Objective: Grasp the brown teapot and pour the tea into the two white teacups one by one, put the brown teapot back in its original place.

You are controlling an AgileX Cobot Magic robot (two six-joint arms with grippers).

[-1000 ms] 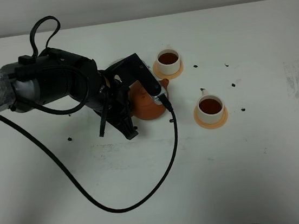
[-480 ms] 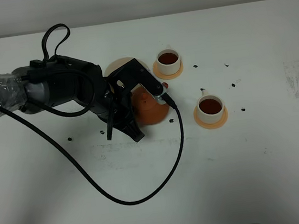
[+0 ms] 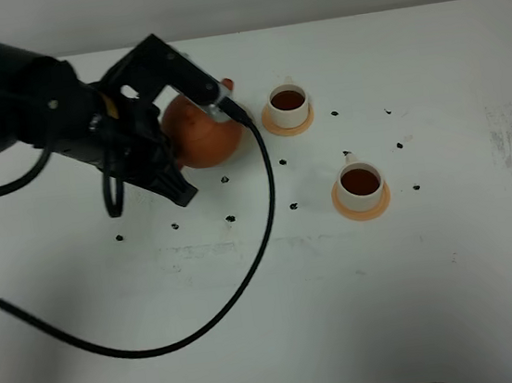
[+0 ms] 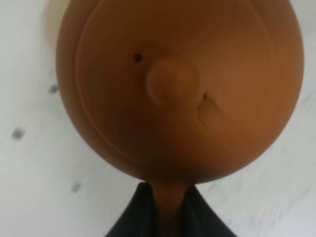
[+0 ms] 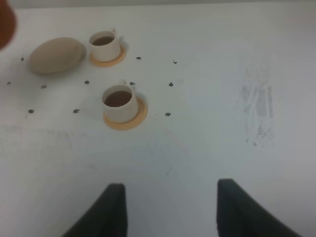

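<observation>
Setting the brown teapot down off-centre looks like the main hazard: the cream-beige saucer it belongs on is hidden under the pot and arm in the high view, so a misjudged descent could catch its rim and leave the pot tilted or sliding onto the white table. A careless swing could also knock the nearer white teacup, which sits on its orange coaster just beside the spout; the other white teacup stands farther off, and both hold dark tea, so pouring seems done. The left gripper pinches the pot's loop handle between its dark fingers, and a slip there would drop it. The pot is round, smooth, reddish-brown clay with a knobbed lid. The right gripper waits with fingers spread over bare table.
</observation>
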